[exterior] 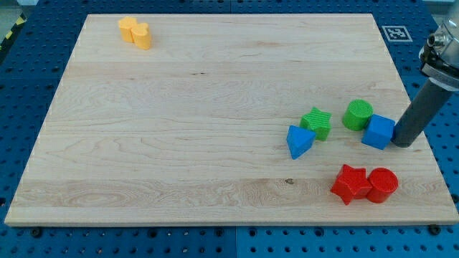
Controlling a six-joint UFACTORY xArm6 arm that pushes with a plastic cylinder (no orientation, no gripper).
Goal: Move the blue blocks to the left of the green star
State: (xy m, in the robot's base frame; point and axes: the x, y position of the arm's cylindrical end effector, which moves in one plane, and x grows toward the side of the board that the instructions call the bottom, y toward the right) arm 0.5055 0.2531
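Observation:
The green star [316, 122] lies right of the board's centre. A blue triangular block [299, 140] touches its lower left side. A blue cube [379, 132] lies further to the view's right, beside a green cylinder [357, 115]. My tip [403, 143] stands on the board right against the blue cube's right side. The dark rod rises from it toward the view's upper right.
A red star [350, 183] and a red cylinder [382, 185] sit together near the view's bottom right. Two yellow blocks [135, 32] lie at the top left. The wooden board [179, 129] rests on a blue perforated table.

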